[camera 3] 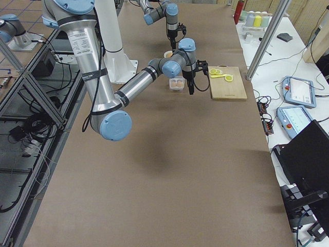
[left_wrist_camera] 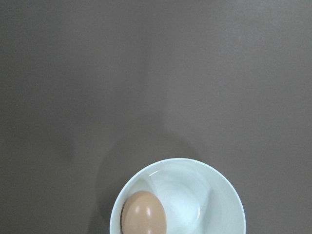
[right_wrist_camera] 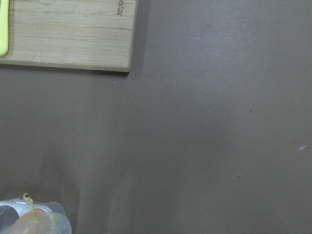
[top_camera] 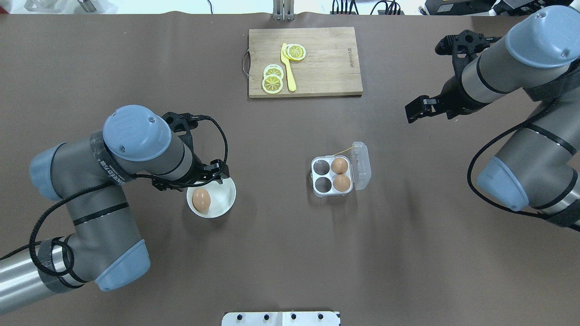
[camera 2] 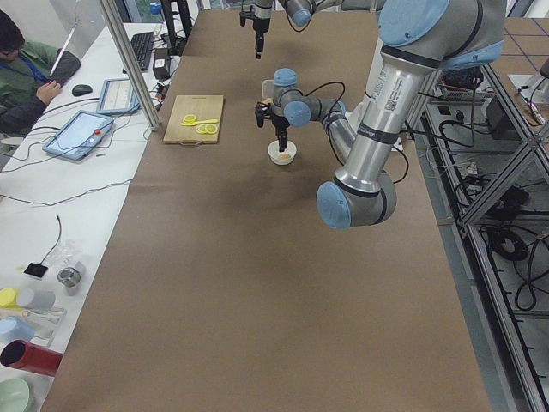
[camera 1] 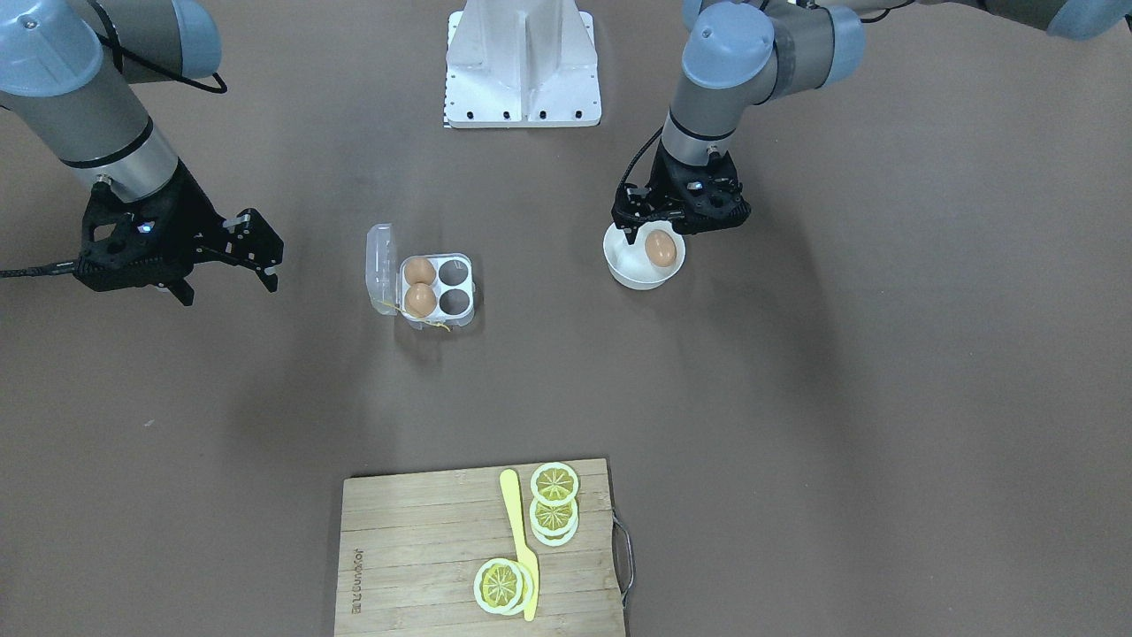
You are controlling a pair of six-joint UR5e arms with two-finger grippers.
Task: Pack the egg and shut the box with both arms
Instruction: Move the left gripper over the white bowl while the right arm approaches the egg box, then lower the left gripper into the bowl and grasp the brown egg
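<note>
A tan-brown egg point(camera 1: 661, 248) lies in a white bowl point(camera 1: 632, 274), also seen from overhead point(top_camera: 201, 199) and in the left wrist view point(left_wrist_camera: 143, 219). My left gripper point(camera 1: 668, 232) hangs open just above the bowl's back rim, not touching the egg. The clear egg carton point(camera 1: 469, 265) sits mid-table with its lid point(camera 1: 380, 265) swung open to the side. Two eggs point(camera 1: 419, 270) point(camera 1: 421, 301) fill the cells next to the lid; the two other cells are empty. My right gripper point(camera 1: 228, 287) is open and empty, raised well away from the carton.
A wooden cutting board point(camera 1: 416, 548) with lemon slices point(camera 1: 554, 485) and a yellow knife point(camera 1: 517, 540) lies at the table's far side from the robot. The white base block point(camera 1: 522, 71) stands between the arms. Bare brown table lies between bowl and carton.
</note>
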